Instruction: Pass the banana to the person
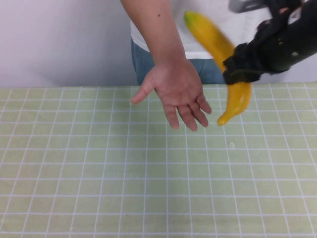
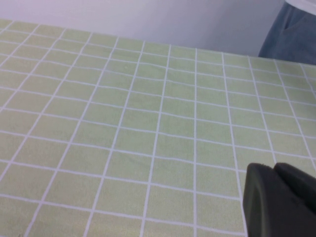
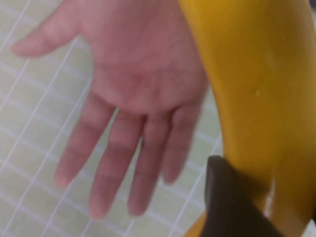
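Note:
The yellow banana (image 1: 218, 44) with a greenish tip hangs in the air at the far right, held near its middle by my right gripper (image 1: 241, 67), which is shut on it. The person (image 1: 198, 29) in a white T-shirt and blue jeans stands behind the table, with an open hand (image 1: 178, 91) palm up just left of the banana. In the right wrist view the banana (image 3: 247, 84) is close beside the open hand (image 3: 133, 84). My left gripper (image 2: 277, 170) shows only in the left wrist view, low over bare table, its fingers together.
The table (image 1: 99, 173) has a light green cloth with a white grid. A small white speck (image 1: 231, 144) lies on it below the banana. A pale wall stands behind.

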Controlling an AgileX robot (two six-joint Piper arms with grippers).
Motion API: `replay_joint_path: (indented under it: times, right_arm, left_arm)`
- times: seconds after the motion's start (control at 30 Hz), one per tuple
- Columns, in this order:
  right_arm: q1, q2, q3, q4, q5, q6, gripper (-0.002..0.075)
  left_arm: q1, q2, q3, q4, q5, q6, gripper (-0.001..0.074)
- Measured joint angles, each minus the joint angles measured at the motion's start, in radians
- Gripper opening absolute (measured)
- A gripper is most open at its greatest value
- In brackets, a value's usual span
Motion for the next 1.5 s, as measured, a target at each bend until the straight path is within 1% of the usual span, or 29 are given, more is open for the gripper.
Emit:
replay_joint_path:
  times: [0.1,0.17,0.23,0.33,0.43,0.47,0.77,0.83,0.9,1.0,1.03,1.07,1.17,1.23,1.3,1.37,1.47,1.5]
  right_arm:
    - [0.034,0.045,-0.021,-0.012,0.034,-0.029,-0.0003]
    - [0.068,0.071,-0.036,-0.039,0.046,-0.040,0.0018]
    - [0.106,0.101,-0.050,-0.092,0.058,-0.040,0.0066]
    - [0.147,0.142,-0.067,-0.159,0.088,-0.038,0.0165]
    - [0.169,0.169,-0.079,-0.211,0.104,-0.010,0.0251]
    - [0.171,0.172,-0.081,-0.216,0.104,-0.008,0.0265]
    - [0.171,0.176,-0.102,-0.237,0.101,0.013,0.0274]
    - [0.171,0.174,-0.117,-0.260,0.113,0.038,0.0296]
    - [0.171,0.166,-0.144,-0.280,0.136,0.047,0.0371]
    - [0.171,0.138,-0.203,-0.302,0.186,0.047,0.0547]
    - [0.171,0.123,-0.227,-0.304,0.209,0.043,0.0594]
    - [0.171,0.111,-0.246,-0.304,0.224,0.040,0.0617]
    - [0.171,0.051,-0.299,-0.309,0.268,0.040,0.0619]
    - [0.171,-0.008,-0.298,-0.322,0.275,0.040,0.0619]
    - [0.171,-0.072,-0.285,-0.340,0.275,0.040,0.0581]
    - [0.171,-0.134,-0.255,-0.370,0.275,0.040,0.0503]
    - [0.171,-0.234,-0.153,-0.423,0.275,0.044,0.0323]
    - [0.171,-0.271,-0.103,-0.437,0.275,0.055,0.0250]
  left_arm:
    - [0.000,0.000,0.000,0.000,0.000,0.000,-0.0004]
    - [0.000,0.000,0.000,0.000,0.000,0.000,-0.0004]
    - [0.000,0.000,0.000,0.000,0.000,0.000,-0.0004]
    - [0.000,0.000,0.000,0.000,0.000,0.000,-0.0004]
    - [0.000,0.000,0.000,0.000,0.000,0.000,-0.0004]
    - [0.000,0.000,0.000,0.000,0.000,0.000,-0.0004]
    - [0.000,0.000,0.000,0.000,0.000,0.000,-0.0004]
    - [0.000,0.000,0.000,0.000,0.000,0.000,-0.0004]
    - [0.000,0.000,0.000,0.000,0.000,0.000,-0.0004]
    - [0.000,0.000,0.000,0.000,0.000,0.000,-0.0004]
    - [0.000,0.000,0.000,0.000,0.000,0.000,-0.0004]
    - [0.000,0.000,0.000,0.000,0.000,0.000,-0.0004]
    - [0.000,0.000,0.000,0.000,0.000,0.000,-0.0004]
    - [0.000,0.000,0.000,0.000,0.000,0.000,-0.0004]
    - [0.000,0.000,0.000,0.000,0.000,0.000,-0.0004]
    - [0.000,0.000,0.000,0.000,0.000,0.000,-0.0004]
    - [0.000,0.000,0.000,0.000,0.000,0.000,-0.0004]
    - [0.000,0.000,0.000,0.000,0.000,0.000,-0.0004]
